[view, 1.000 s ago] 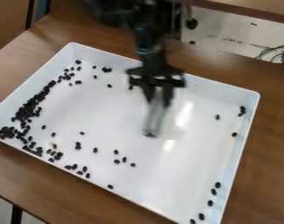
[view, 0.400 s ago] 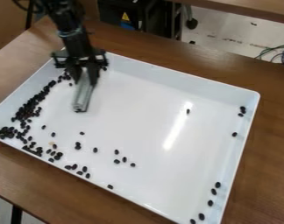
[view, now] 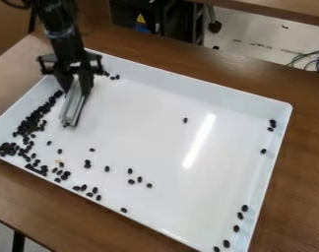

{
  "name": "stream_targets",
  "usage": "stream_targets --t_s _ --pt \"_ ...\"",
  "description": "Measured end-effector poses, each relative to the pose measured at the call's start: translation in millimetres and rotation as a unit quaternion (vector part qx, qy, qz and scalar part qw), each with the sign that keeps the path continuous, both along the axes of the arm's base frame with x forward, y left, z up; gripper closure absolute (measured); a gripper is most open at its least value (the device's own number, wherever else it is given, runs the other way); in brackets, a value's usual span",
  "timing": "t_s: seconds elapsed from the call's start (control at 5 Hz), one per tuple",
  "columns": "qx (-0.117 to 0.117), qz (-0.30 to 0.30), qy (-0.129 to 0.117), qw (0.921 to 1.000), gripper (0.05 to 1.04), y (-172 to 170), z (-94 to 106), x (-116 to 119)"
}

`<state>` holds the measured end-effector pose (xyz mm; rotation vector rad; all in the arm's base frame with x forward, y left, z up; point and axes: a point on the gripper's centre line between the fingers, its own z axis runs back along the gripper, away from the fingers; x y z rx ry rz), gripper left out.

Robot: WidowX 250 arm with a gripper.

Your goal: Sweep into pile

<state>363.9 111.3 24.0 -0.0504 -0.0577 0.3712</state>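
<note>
Gripper (view: 75, 88): carried from over the middle of the white tray (view: 188, 81) to beside the dense bean band (view: 32, 122).
Fingers (view: 86, 84): clenched around the pale bar (view: 71, 109).
Bar: tilted, sloping from the fingers toward the tray floor.
Dense bean band: just beyond the fingers on the outer side, stretching past the bar toward the camera; probably the pile in the making.
Far-wall beans (view: 114, 77): near the fingers, on the side away from the camera; scattered beans there gone from the open floor, so probably gathered in part.
Lone bean (view: 185, 120): well apart from the fingers, but shifted toward them across the tray; likely to roll astray again.
Near strays (view: 88, 162): past the bar's lower end, camera side of the fingers; unchanged, awaiting a separate stroke.
Side-wall beans (view: 240, 215): farthest from the fingers; unmoved, hence the sweep only partly done.
Next: press outward gently, without scattering the band.
</note>
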Motion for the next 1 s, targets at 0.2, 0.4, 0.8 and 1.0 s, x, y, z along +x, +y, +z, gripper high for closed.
stream_targets --t_s 0.2,0.4,0.8,1.0 --pt "-0.021 -0.017 -0.027 0.9993 0.728 -33 22.3 0" --pt "-0.049 -0.053 -0.035 0.9968 0.728 -88 31.8 -15" --pt "-0.066 -0.121 -0.009 0.9904 0.728 -178 13.7 -53" --pt "-0.058 -0.165 -0.008 0.9845 0.728 -233 9.9 -70"
